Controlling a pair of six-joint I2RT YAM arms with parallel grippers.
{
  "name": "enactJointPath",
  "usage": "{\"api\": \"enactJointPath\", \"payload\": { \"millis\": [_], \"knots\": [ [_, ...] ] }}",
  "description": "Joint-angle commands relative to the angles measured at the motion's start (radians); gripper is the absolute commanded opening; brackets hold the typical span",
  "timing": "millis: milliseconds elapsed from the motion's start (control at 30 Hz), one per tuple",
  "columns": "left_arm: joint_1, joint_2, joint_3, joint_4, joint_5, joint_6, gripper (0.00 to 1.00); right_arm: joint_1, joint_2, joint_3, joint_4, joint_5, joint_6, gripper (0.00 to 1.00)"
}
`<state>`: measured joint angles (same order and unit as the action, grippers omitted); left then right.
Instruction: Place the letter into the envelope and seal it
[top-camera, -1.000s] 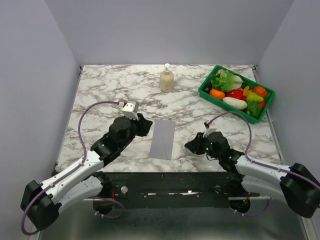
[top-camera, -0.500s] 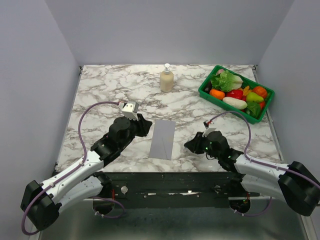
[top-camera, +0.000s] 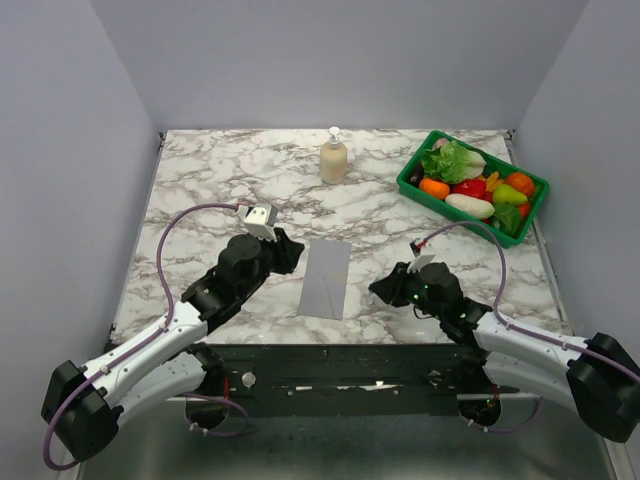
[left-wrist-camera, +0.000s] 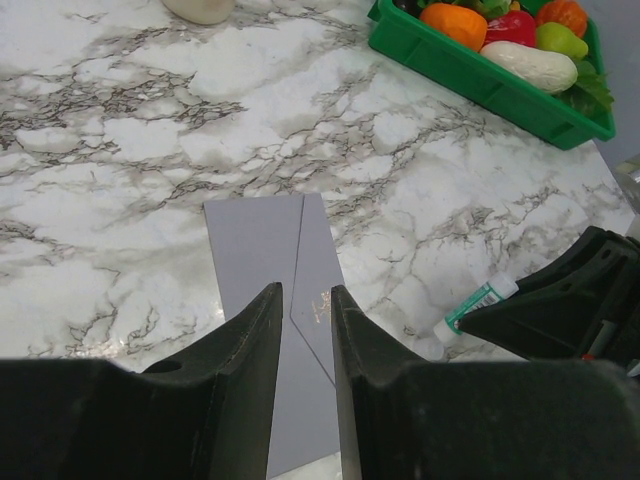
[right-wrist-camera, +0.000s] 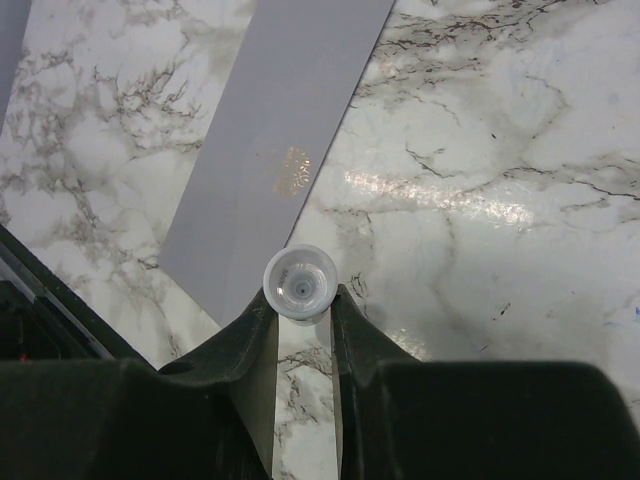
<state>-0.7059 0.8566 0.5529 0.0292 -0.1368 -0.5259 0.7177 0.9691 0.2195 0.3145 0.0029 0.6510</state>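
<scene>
Envelope (top-camera: 326, 278) flat mid marble table (top-camera: 200, 180). Left gripper (left-wrist-camera: 305, 298) at its left edge, fingers narrowly apart, nothing between. Right gripper (right-wrist-camera: 300, 312) to its right, clamped on a small white-capped tube (right-wrist-camera: 300, 283), probably glue.

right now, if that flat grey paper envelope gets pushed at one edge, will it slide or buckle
The grey paper envelope looks thin and light on the glossy marble table, so it probably slides easily. Thin paper, it may buckle if caught. Its shiny smear may be tacky.
</scene>
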Motion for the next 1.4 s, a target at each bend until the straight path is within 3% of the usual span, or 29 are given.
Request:
{"api": "enactJointPath", "payload": {
  "millis": [0, 667, 1367],
  "knots": [
    [0.006, -0.014, -0.011, 0.025, 0.025, -0.002, 0.34, -0.008, -0.012, -0.003, -0.029, 0.003, -0.025, 0.01],
    [0.008, -0.027, -0.024, 0.020, 0.023, -0.003, 0.34, -0.008, 0.059, -0.002, -0.015, -0.070, -0.040, 0.01],
    [0.009, -0.027, -0.030, 0.025, 0.026, -0.008, 0.34, -0.006, 0.023, 0.001, -0.077, 0.048, -0.116, 0.01]
  ]
}}
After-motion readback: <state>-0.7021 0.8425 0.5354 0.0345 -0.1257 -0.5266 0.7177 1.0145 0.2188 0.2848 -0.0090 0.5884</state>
